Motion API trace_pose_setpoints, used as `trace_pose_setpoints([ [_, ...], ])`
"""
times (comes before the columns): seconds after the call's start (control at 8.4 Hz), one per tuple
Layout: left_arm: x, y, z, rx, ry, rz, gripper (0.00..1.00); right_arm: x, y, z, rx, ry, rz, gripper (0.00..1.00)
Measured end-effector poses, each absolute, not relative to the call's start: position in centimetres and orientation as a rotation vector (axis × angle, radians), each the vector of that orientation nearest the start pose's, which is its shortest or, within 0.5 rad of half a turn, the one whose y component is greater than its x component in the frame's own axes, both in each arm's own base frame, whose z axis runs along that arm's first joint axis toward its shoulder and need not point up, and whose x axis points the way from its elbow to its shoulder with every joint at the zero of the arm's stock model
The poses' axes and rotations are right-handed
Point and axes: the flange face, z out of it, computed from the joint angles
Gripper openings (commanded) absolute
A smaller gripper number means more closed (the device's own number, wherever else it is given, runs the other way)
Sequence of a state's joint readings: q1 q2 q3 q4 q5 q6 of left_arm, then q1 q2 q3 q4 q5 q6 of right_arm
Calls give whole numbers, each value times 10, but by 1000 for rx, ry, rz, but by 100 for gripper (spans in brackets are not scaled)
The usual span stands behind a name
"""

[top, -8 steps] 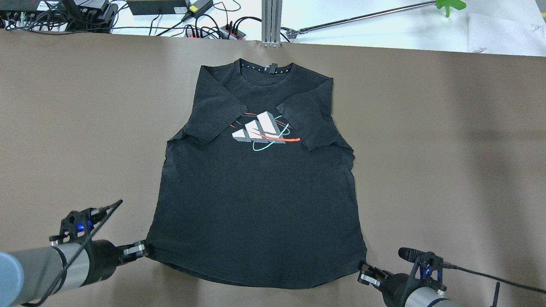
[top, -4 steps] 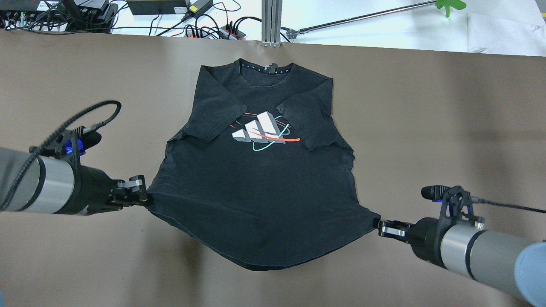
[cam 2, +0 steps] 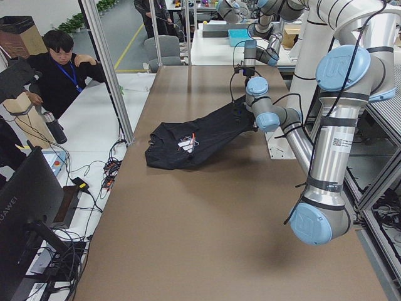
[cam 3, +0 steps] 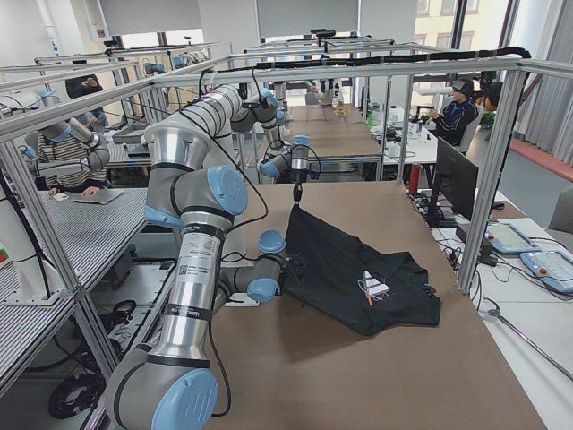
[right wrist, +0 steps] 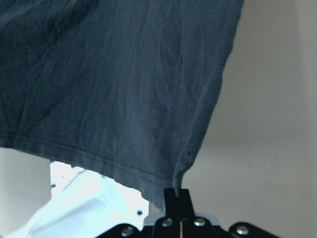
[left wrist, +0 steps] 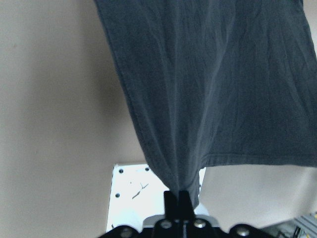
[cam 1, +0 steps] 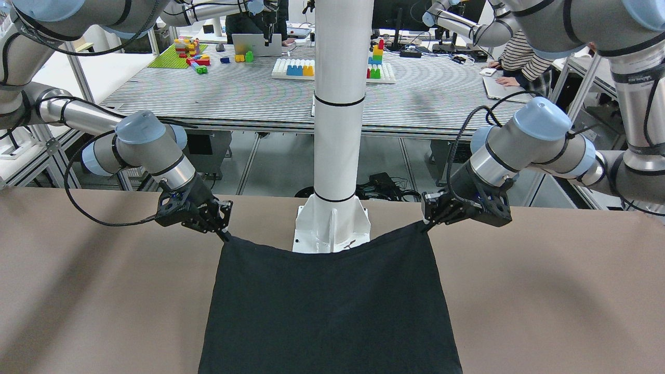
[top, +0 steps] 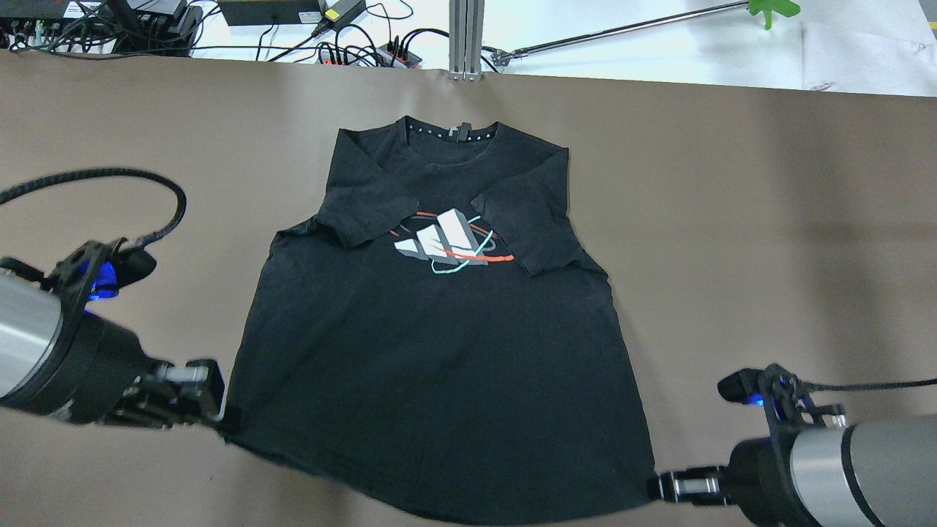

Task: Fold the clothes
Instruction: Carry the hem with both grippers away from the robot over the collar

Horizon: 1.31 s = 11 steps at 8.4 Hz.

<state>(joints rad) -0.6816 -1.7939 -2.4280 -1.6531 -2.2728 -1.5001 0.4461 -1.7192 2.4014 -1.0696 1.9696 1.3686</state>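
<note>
The clothes are one black T-shirt (top: 439, 351) with a grey, red and teal chest print and both sleeves folded inward. Its collar end lies on the brown table (top: 732, 219), while its hem is held up off the surface. My left gripper (top: 219, 417) is shut on the hem's left corner, as the left wrist view (left wrist: 177, 196) shows close up. My right gripper (top: 655, 484) is shut on the other hem corner, pinched in the right wrist view (right wrist: 177, 191). From the front, the hem sags between the right gripper (cam 1: 226, 236) and the left gripper (cam 1: 427, 224).
The white pillar (cam 1: 337, 130) and its base plate (cam 1: 332, 228) stand just behind the raised hem. Cables and power strips (top: 329, 44) and an aluminium post (top: 465, 36) line the table's far edge. A person (cam 2: 59, 69) sits beyond that edge.
Both grippers, still shut on the hem corners, have risen. The shirt has stretched out and its collar end has slid slightly toward the robot.
</note>
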Motion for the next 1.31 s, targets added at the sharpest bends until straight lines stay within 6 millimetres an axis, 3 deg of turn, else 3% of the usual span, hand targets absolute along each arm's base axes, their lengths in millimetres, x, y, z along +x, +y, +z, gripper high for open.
trace_pose_setpoints([
  [0.12, 256, -264, 165, -224, 1270, -30, 0, -283, -212, 269, -40, -1235, -113, 0],
  [0.36, 256, -220, 157, -289, 1289, 87, 0, -273, -179, 254, -138, -1267, -222, 0],
  [0.6, 255, -213, 154, -290, 1295, 104, 0, -264, -174, 246, -169, -1285, -250, 0],
  [0.83, 257, -248, 166, -195, 1265, -19, 0, -250, -204, 247, -119, -1267, -152, 0],
  [1.31, 270, -338, 203, 17, 1139, -300, 0, -266, -328, 276, -29, -1138, 139, 0],
])
